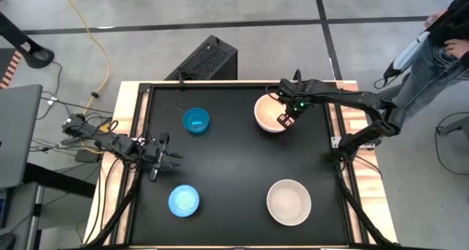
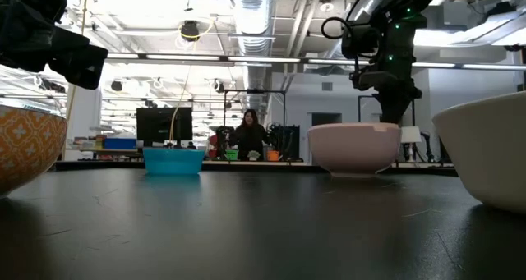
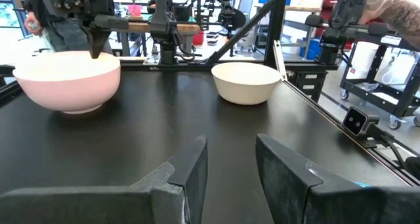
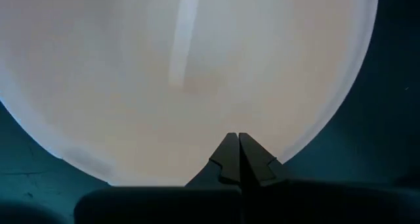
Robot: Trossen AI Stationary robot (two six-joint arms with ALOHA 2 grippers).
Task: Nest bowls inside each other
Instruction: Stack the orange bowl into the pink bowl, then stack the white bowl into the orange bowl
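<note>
A pale pink bowl [image 1: 270,114] stands upright on the black table at the far right. My right gripper [image 1: 286,120] is shut and points down over the inside of the bowl by its right rim [image 4: 289,155]. A small blue bowl [image 1: 196,121] stands at the far left. A bowl with a blue inside and an orange-patterned outside is at the near left and a beige-white bowl [image 1: 289,202] at the near right. My left gripper [image 1: 174,156] waits open and level at the table's left edge, and nothing is between its fingers [image 3: 190,171]. My right gripper's shut fingers [image 4: 226,159] point down from above at the pink bowl's right rim [image 2: 393,126]. I cannot tell whether they touch the bowl. The bowl stands upright with its base on the table.
A person [image 1: 440,45] stands past the table's far right corner, and another [image 2: 248,136] is far off in the room. A black box [image 1: 209,58] sits on the floor behind the table. Bare tabletop [image 1: 234,162] lies between the bowls.
</note>
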